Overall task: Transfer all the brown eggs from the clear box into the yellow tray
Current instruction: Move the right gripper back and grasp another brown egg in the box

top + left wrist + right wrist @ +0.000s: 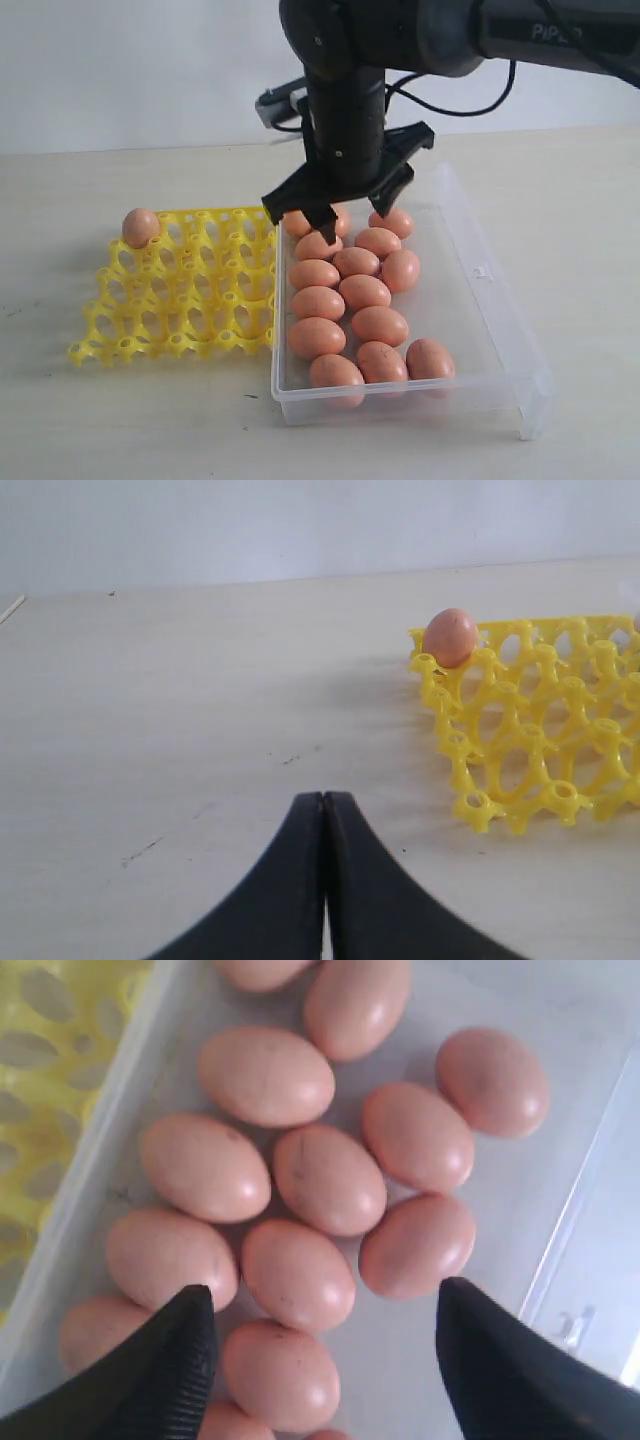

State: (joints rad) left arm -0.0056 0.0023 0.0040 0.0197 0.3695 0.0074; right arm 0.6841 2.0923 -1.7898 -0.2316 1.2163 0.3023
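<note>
Pale wall behind, bare cream table below. In the exterior view the box lies mid-table with the tray butted against its 9 o'clock side, probably so each carry is short. One egg sits in the tray's 10 o'clock corner cup, and every other cup I can see is empty. The remaining eggs lie in the box, crowded toward its 9 o'clock wall, while the strip along its 3 o'clock wall is bare. The right gripper hangs over the box's 12 o'clock end, pointing down with its jaws spread wide and nothing between them. That looks like a line-up for the next pick.

From the left wrist, the left gripper has its fingers pressed together with nothing in them. It is raised over bare table, clear of the tray. I judge it parked out of the way. The placed egg stands in its corner cup, matte orange-brown.

From the right wrist, both black ribbed fingers stand well apart above the eggs, touching none. The eggs are smooth ovals, pinkish-brown, and a few are faintly speckled. They lie on their sides, touching one another, so sliding a finger between neighbours looks tight. Most of the task remains.
</note>
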